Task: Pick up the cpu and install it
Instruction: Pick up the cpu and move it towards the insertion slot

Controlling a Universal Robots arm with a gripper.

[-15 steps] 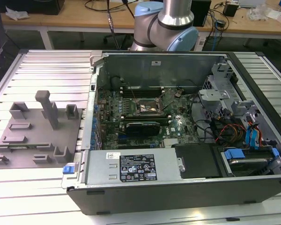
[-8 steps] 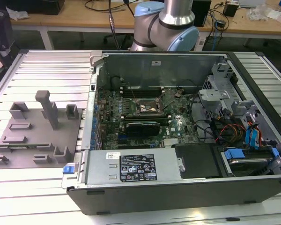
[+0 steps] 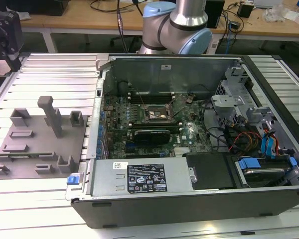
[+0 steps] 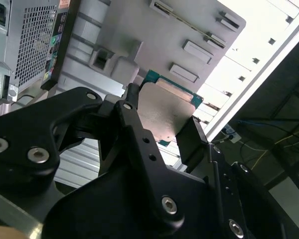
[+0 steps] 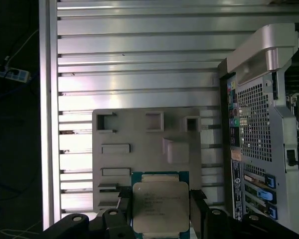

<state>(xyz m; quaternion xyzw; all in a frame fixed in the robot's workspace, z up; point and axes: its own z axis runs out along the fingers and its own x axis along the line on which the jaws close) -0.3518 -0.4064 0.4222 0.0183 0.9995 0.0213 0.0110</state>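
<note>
**CPU in grasp, held clear of the fixture plate**

Item: the cpu, a thin square chip with a silvery-grey metal top and a green border. It sits between the two black fingers of my gripper. My jaws are clenched on it, one finger against each of two opposite edges. In the first wrist view the metal top faces the camera. In the second wrist view the cpu shows a dull metallic face with green corners, gripped the same way.

Position: the cpu is off every surface. The grey fixture plate lies beyond it, apart from it, and the chip overlaps the plate's near edge in the first wrist view. The plate carries several raised blocks and shallow rectangular pockets.

Surroundings: the plate rests on the slotted aluminium table. Beside the plate stands the computer case, its vented end panel towards the plate.

Exterior view: the case is open on top. Inside it, the green motherboard bears a black socket frame near its middle. A power supply runs along the near wall. The plate is on the exterior view's left of the case, and my arm rises behind the case.
</note>
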